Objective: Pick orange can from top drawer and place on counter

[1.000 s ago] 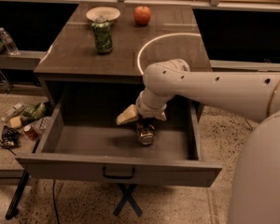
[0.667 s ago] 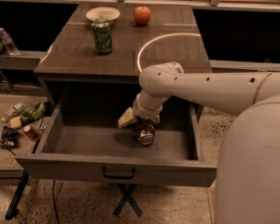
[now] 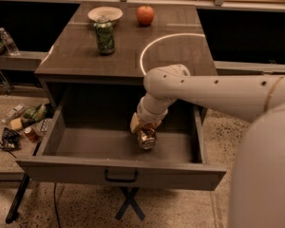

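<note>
The top drawer [image 3: 118,174] is pulled wide open below the counter [image 3: 128,51], which carries a white arc. The orange can [image 3: 146,138] is inside the drawer, right of its middle, tilted with its silver top towards the camera. My gripper [image 3: 141,127] reaches down into the drawer from the right and is closing on the upper part of the can. Its pale fingers [image 3: 135,123] close in from both sides of the can; the far finger shows only partly at the can's right.
On the counter stand a green patterned can [image 3: 104,34], a white bowl [image 3: 105,14] and a red apple [image 3: 145,15]. A bottle [image 3: 8,41] stands on the left shelf. Litter [image 3: 23,125] lies on the floor to the left. My arm [image 3: 218,94] crosses the drawer's right side.
The pale finger that stuck out to the left has drawn in against the can. The can is still tilted. The arm has barely moved.
</note>
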Motion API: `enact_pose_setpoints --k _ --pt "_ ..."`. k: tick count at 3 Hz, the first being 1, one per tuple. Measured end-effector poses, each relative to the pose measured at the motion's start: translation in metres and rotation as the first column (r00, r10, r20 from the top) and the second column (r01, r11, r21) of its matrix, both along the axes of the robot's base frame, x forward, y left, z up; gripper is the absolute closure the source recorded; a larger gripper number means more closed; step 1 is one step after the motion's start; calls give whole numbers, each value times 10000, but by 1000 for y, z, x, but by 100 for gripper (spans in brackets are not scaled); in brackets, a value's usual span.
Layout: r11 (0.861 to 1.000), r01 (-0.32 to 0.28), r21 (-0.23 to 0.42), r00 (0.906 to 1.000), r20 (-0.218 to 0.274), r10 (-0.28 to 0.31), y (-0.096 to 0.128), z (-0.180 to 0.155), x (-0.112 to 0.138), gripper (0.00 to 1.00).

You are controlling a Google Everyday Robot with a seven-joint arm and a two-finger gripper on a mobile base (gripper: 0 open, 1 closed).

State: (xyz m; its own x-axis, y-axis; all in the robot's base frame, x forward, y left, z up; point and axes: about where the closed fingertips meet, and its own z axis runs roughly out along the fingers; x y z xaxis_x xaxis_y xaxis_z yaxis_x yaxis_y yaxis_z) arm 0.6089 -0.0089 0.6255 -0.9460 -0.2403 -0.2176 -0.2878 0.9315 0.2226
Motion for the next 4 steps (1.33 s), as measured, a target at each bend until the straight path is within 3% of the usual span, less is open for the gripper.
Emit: enact_pose_setpoints --k 1,2,3,4 --pt "10000 -31 70 9992 400 28 -21 31 -15 96" --pt "9993 194 313 9931 1152 -229 -57 79 -39 100" --pt "9993 101 346 9628 2695 -190 -88 142 -53 100" --pt "9958 -755 -520 8088 5808 917 -110 234 -59 100"
